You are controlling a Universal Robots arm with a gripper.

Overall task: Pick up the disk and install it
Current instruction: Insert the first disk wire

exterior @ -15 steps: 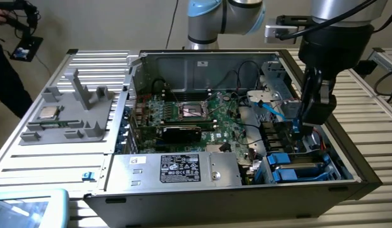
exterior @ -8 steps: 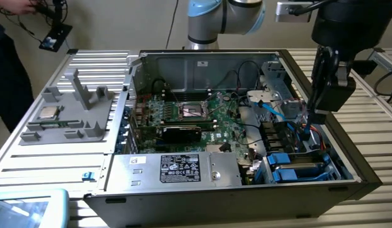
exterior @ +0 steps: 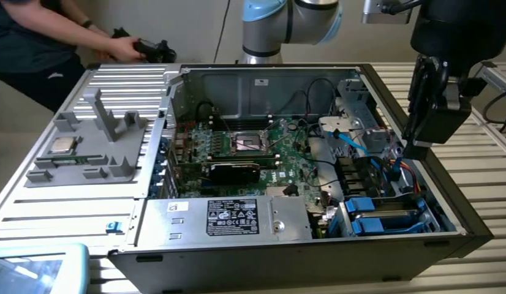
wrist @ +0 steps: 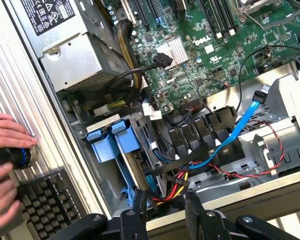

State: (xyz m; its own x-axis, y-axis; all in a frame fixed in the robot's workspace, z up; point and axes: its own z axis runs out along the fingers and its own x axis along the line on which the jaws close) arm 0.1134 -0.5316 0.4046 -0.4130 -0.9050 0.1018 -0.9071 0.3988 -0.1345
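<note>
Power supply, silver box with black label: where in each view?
Exterior view: power supply along the case's near wall, at the exterior view's left of the blue cable.
Wrist view: power supply beside the green motherboard, its black label showing.
Shared landmark: the blue cable.

Oblique overview; wrist close above chassis [exterior: 261, 92]
</note>
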